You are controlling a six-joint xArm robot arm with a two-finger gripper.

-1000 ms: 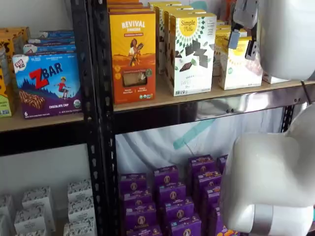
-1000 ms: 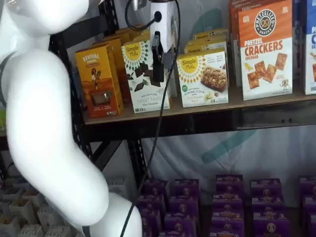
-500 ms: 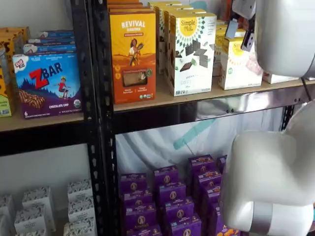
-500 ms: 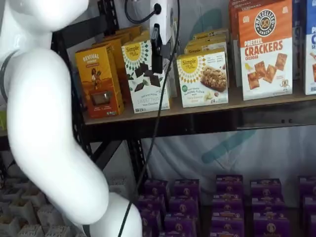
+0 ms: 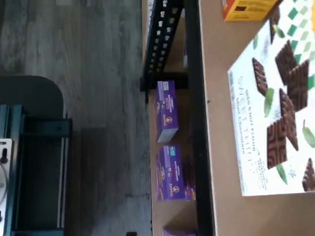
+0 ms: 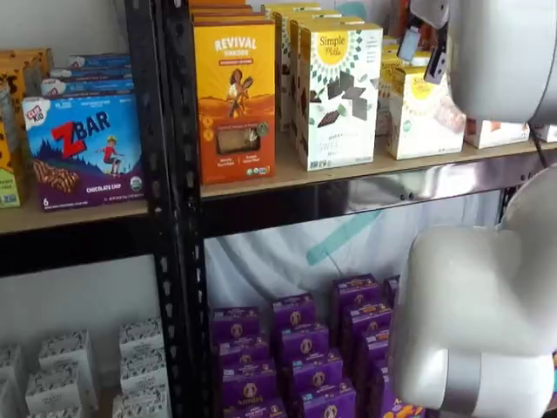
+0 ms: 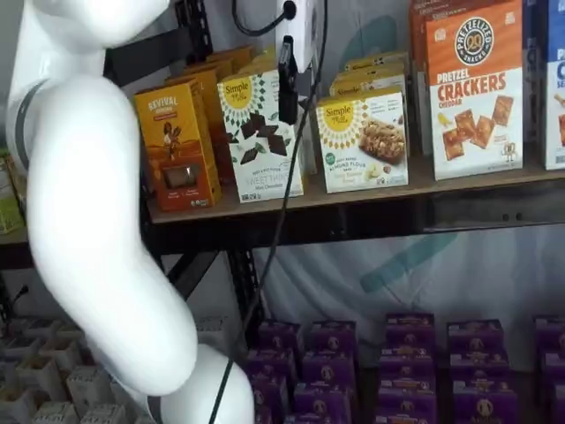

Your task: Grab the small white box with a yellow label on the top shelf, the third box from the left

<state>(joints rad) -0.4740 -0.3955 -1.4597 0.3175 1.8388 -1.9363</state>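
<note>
The small white box stands on the top shelf, with a yellow round logo and a baked-food picture. It also shows in a shelf view, partly behind the arm. My gripper hangs from the view's top edge in front of the taller chocolate-squares carton, left of and above the small box. Its black fingers show side-on with no clear gap and hold nothing. In a shelf view the gripper sits just above the small box. The wrist view shows the taller carton and the shelf board.
An orange Revival box stands left of the taller carton, and a crackers box right of the small box. A ZBar box sits on the neighbouring shelf. Purple boxes fill the lower level. A black cable hangs beside the gripper.
The gripper has risen a little in front of the taller carton, and the arm has shifted upward with it. The boxes have not moved.
</note>
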